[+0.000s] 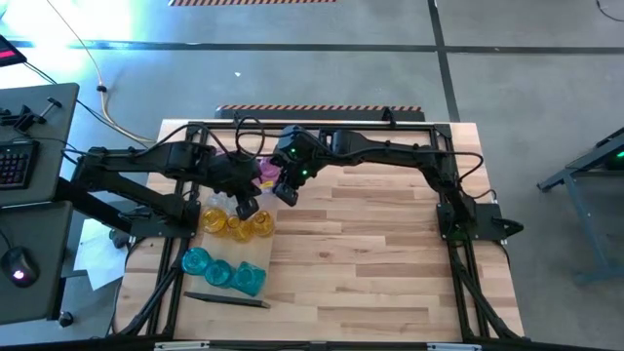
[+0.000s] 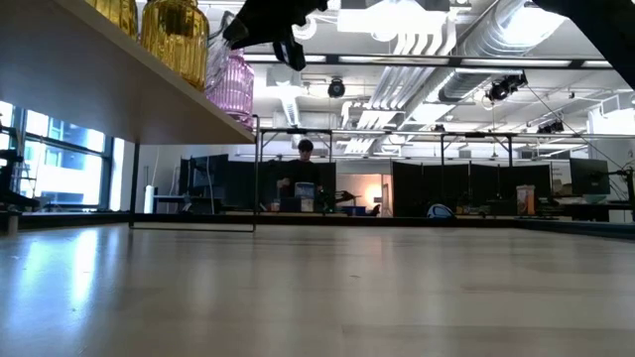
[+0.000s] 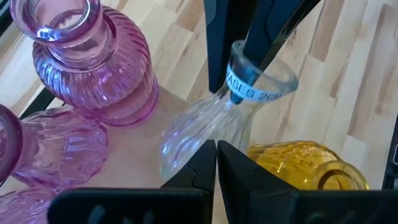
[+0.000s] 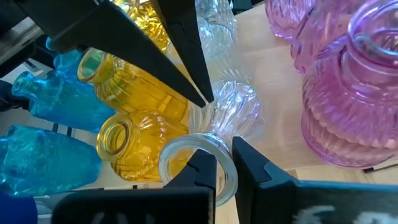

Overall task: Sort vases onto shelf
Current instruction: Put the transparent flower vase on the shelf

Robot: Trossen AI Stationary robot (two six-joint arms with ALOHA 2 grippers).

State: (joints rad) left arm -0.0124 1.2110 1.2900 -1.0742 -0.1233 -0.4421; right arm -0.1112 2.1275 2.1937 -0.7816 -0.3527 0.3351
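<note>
Shelf (image 1: 255,255) sat at table's left w/ pink, amber, teal vases. Clear vase (image 3: 214,121) stood tilted btwn pink and amber groups. Right gripper (image 4: 225,163) pinched its rim; left gripper (image 3: 216,158) was clenched empty, touching its body. Best to steady it upright before letting go.

Vases on hand: yellow vase (image 1: 237,227), three; teal vase (image 1: 219,273), three; clear vase (image 3: 199,127), three; pink vase (image 3: 93,68), at least three, with the full count unclear because the group is partly covered from above and cut off at the edge of the close views. Furniture and equipment: shelf (image 2: 99,79), one; dark robot arm (image 1: 390,146), two; slim dark pen-like stick (image 1: 226,299) on the tabletop, one. Beyond the table: person (image 2: 304,174), one.
</note>
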